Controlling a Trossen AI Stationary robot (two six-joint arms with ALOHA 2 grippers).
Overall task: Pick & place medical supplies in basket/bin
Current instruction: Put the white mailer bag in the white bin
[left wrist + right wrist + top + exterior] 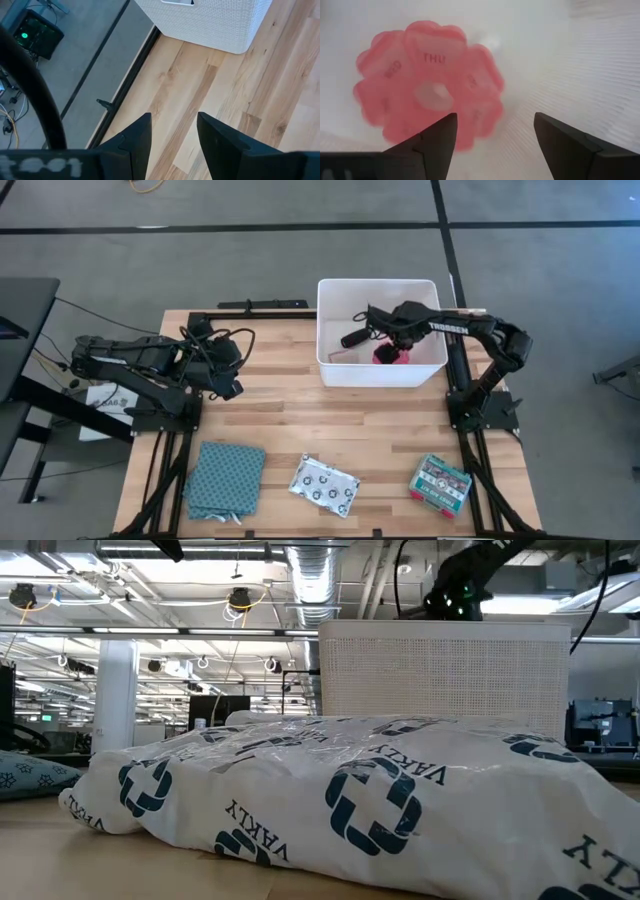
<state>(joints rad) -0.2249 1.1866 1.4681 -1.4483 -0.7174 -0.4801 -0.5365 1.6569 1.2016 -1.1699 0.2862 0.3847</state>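
Grey floor (300,250) crossed by dark lines rings the wooden worktop (300,410); ceiling ducts (310,580) and lamps hang beyond.

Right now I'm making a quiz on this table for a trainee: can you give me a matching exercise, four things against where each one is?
Things:
1. pink pill organiser
2. silvery packet
3. green-and-red box
4. blue-green cloth

Places:
A. near edge, left
B. near edge, right
C. inside the white bin, under the open right end effector
D. near edge, middle

Pairs: 1-C, 2-D, 3-B, 4-A
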